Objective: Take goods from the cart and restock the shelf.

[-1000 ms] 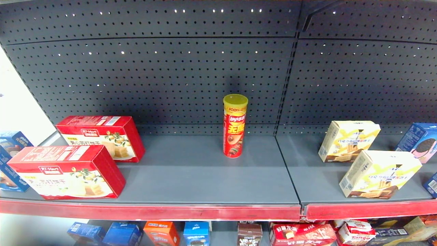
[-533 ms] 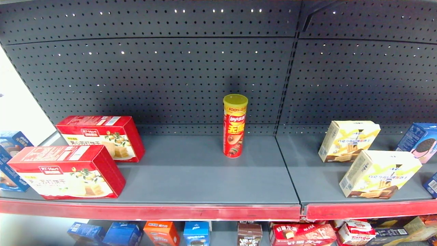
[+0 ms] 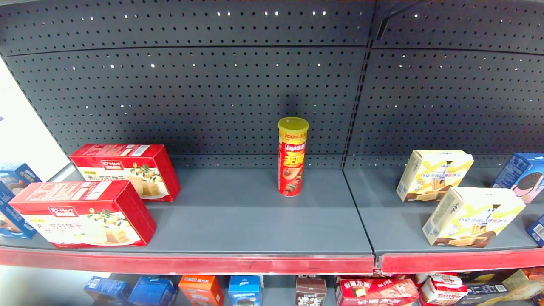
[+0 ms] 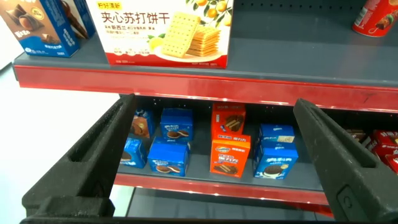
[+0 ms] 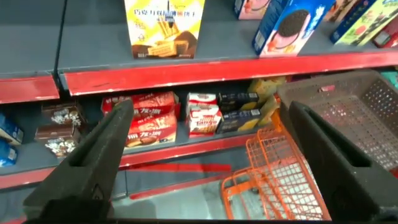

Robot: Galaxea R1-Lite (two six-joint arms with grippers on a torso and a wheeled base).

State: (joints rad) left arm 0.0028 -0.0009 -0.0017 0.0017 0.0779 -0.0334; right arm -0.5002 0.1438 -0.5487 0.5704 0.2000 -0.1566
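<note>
A red chip can (image 3: pixel 292 157) with a yellow lid stands upright at the back middle of the grey shelf (image 3: pixel 255 221); its base also shows in the left wrist view (image 4: pixel 376 15). My left gripper (image 4: pixel 214 102) is open and holds nothing, low in front of the shelf's red edge, facing the lower shelf of blue and orange boxes. My right gripper (image 5: pixel 210 106) is open too, with nothing between its fingers, below the right shelf section. An orange wire cart (image 5: pixel 273 180) stands on the floor near it, with a grey perforated basket (image 5: pixel 354 106) beside it.
Two red cracker boxes (image 3: pixel 85 212) stand at the shelf's left, and two yellow wafer boxes (image 3: pixel 471 216) at its right. Blue cookie boxes (image 3: pixel 522 174) sit at both ends. The lower shelf (image 4: pixel 211 180) holds several small boxes. Bare shelf surrounds the can.
</note>
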